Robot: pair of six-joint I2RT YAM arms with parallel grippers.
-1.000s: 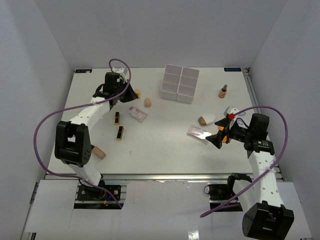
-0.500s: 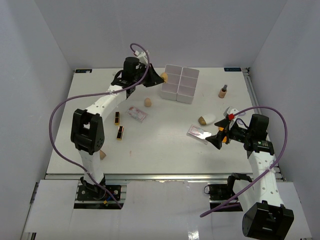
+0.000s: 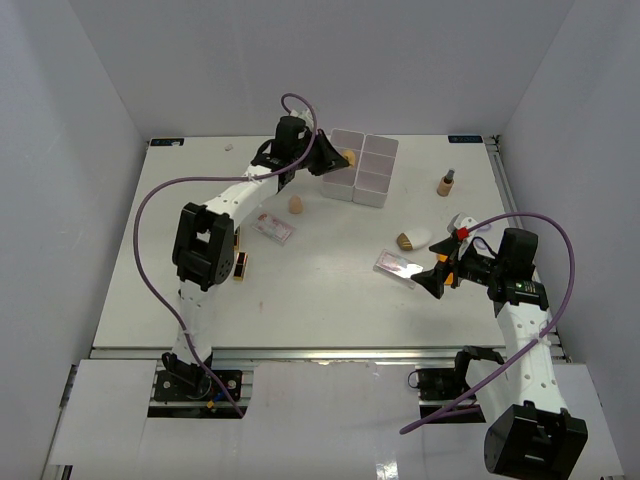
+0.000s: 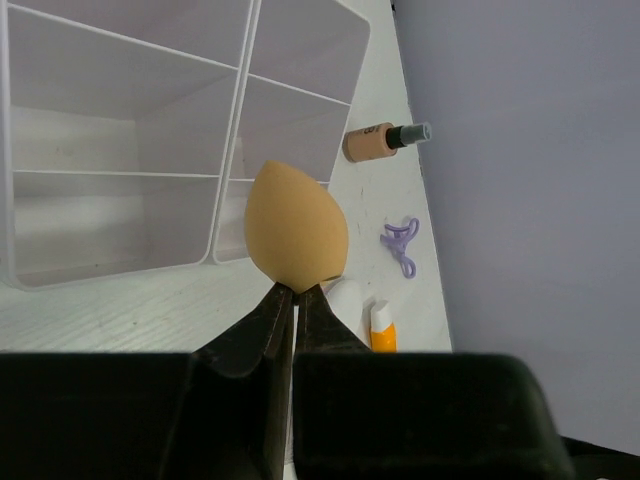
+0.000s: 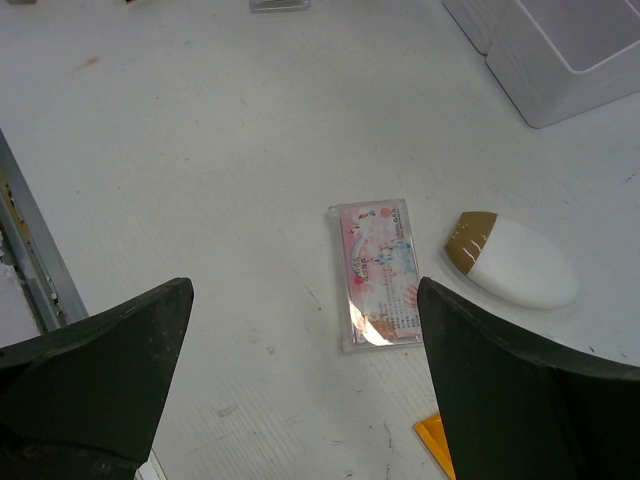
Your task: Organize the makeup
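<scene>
Left gripper is clenched on the beige egg sponge, pinching it by one end and holding it over the left column of the white box at the far side of the table. Right gripper is released with jaws wide, hovering near right over a pink flat packet. The white-gold piece lies just beside that packet, not touching.

No text can be read. The pink flat packet carries print too blurred to make out, as does the tan bottle.
</scene>
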